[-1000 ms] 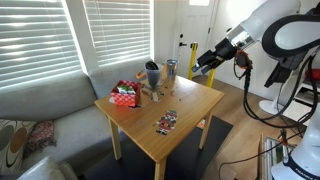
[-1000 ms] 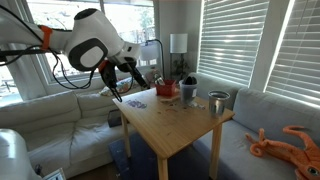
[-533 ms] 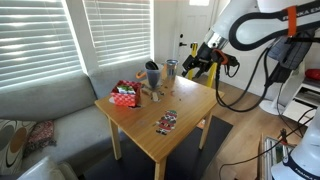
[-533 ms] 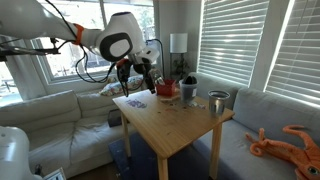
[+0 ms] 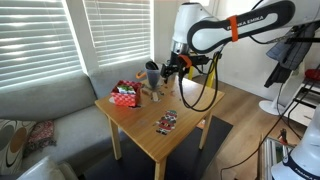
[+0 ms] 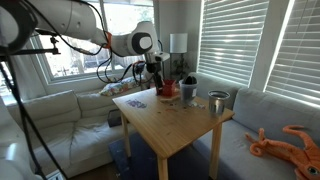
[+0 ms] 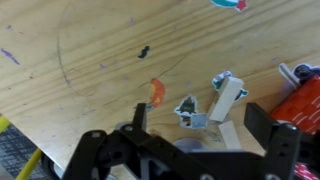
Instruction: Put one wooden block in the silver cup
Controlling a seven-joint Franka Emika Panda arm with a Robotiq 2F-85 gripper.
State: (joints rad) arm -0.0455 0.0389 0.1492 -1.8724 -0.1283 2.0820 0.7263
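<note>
Step in hand: the reach for a block, nothing picked yet. The gripper (image 7: 200,116) hangs above the table (image 7: 80,60) with its jaws spread wide and nothing between them. It touches nothing we can see.

In the wrist view, what we take for a wooden block (image 7: 226,97) lies on the table below the gap between the jaws, toward one finger. It's pale and blurry, so we can't confirm the material. A smaller pale bit (image 7: 187,112) sits just beside it, and an orange scrap (image 7: 156,92) is near. The red box (image 7: 303,95) sits at the frame edge, close to the outer side of one finger.

In the exterior views the gripper (image 6: 155,84) sits over the table's far end, near the red box (image 6: 167,89). The silver cup (image 6: 217,101) stands upright at the table edge, past the dark cup (image 6: 188,88) and well apart from the gripper. In an exterior view the gripper (image 5: 169,69) overlaps the spot where the cup would show, so we can't pick it out there.

Next move, our call:
- Centre the jaws on the one block and keep the small bit out of the grasp.
- Drop straight down and watch finger clearance to the red box.
- Close, lift, and carry past the dark cup to the silver cup.
- The cup is slim, so release from directly above the mouth.

Risk: two pieces so close together could mean a double pick or a nudge.
</note>
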